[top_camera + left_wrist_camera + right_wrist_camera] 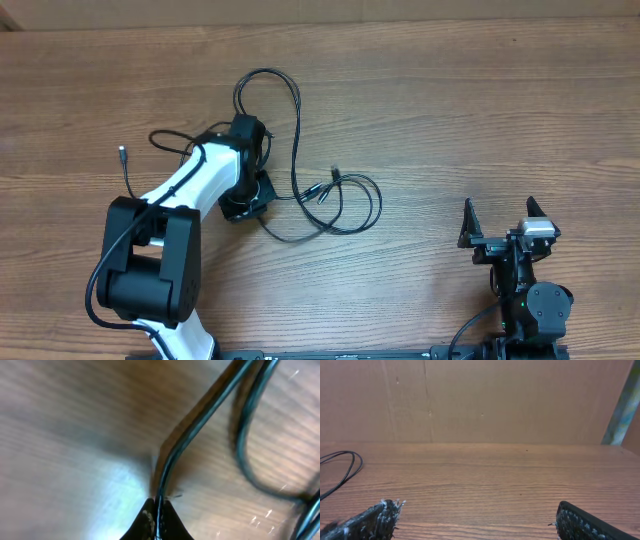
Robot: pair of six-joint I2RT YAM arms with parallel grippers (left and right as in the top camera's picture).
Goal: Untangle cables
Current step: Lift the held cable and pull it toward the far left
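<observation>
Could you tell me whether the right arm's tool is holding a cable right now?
No, the right tool stands open over the bare table, and the nearest cable lies apart on its left.

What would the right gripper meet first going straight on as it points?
Nothing near: the right gripper, open, faces bare table, the cable loop off to its left. The brown board behind the table probably comes first; depth unclear.

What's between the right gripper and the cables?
Only bare table: the overhead view shows nothing between the open right gripper and the cables.
</observation>
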